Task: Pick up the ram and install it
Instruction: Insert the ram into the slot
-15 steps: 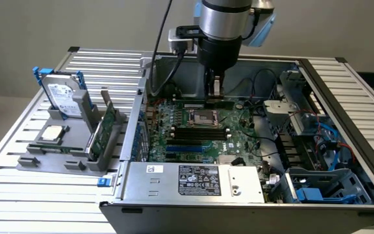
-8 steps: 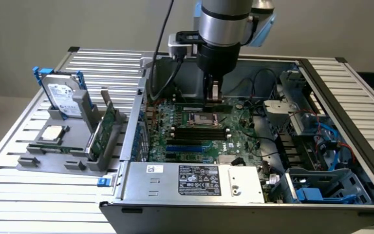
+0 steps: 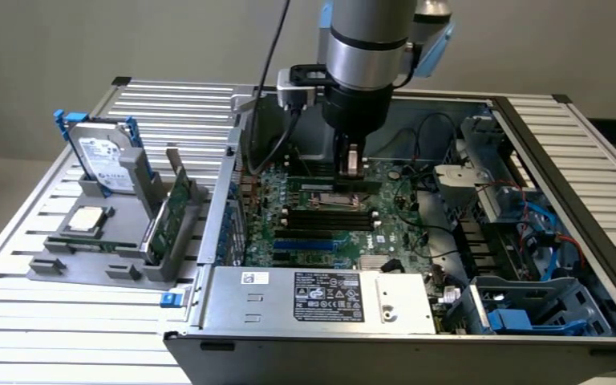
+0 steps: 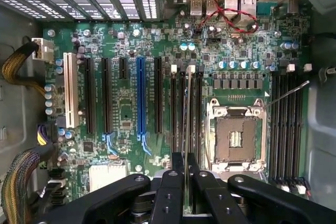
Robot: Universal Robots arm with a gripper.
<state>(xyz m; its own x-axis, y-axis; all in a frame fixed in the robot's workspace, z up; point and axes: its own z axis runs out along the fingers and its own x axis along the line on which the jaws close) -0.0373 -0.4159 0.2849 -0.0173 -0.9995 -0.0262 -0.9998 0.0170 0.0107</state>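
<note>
The ram (image 4: 186,109) is held edge-on in the pincer (image 4: 185,161), so that in the wrist view it is seen only as a thin pale line running out from between the two black fingers (image 4: 175,179). The pincer is closed to a narrow gap on the ram, one finger pressed to each face. The stick is lined up along the group of long black slots (image 4: 176,108) that lie just beside the processor socket (image 4: 236,137); whether it touches one of them, and which, cannot be told. Further along the motherboard (image 4: 126,111) a blue slot (image 4: 140,98) and a white slot (image 4: 68,90) are set parallel to the black ones. In the exterior view the pincer (image 3: 351,164) is lowered into the open computer case (image 3: 319,298), close above the board, with the arm (image 3: 364,56) standing upright over it. On the slatted worktop (image 3: 62,321), well apart from the case on the exterior view's left, a grey stand (image 3: 83,269) carries a hard drive (image 3: 105,156) propped upright and a green card (image 3: 174,212) standing on edge.
</note>
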